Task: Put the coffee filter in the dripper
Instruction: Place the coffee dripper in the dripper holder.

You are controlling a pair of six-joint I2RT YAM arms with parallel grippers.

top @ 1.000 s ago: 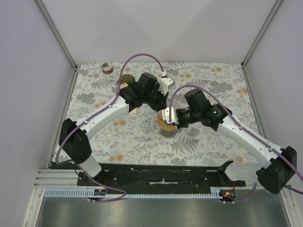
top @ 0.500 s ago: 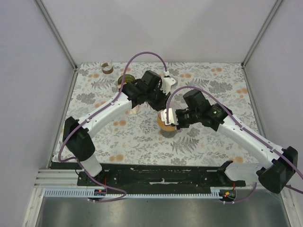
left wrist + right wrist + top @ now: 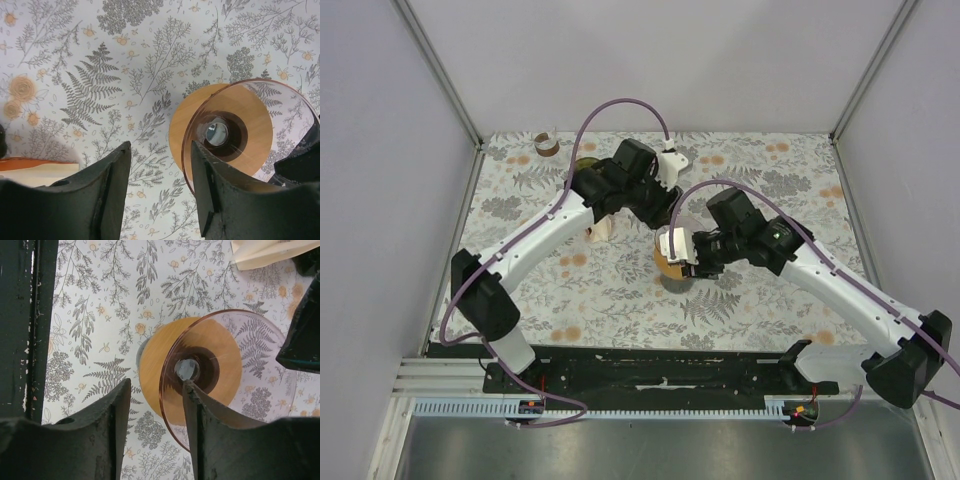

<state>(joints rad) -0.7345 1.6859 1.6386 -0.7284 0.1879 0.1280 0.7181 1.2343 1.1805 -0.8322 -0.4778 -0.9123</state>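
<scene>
The dripper (image 3: 669, 264) is a clear amber cone on a round wooden base (image 3: 186, 131), standing mid-table with nothing inside it. The coffee filter (image 3: 601, 231), folded cream paper, lies flat on the table to its left; one edge of the filter (image 3: 39, 172) shows in the left wrist view, and the filter (image 3: 265, 252) sits at the top of the right wrist view. My left gripper (image 3: 160, 192) is open, and the cone's rim (image 3: 188, 160) passes just inside its right finger. My right gripper (image 3: 152, 435) is open astride the opposite rim (image 3: 172, 415).
A tape roll (image 3: 547, 144) sits at the back left corner. A dark round tin (image 3: 586, 167) lies behind the left arm. The black base rail (image 3: 30, 315) runs along the near edge. White walls close in the floral table (image 3: 760, 300) on three sides.
Both grippers have opened from a near-shut grip on the dripper's rim. The left wrist has drawn slightly back and up; the dripper stays in place.
</scene>
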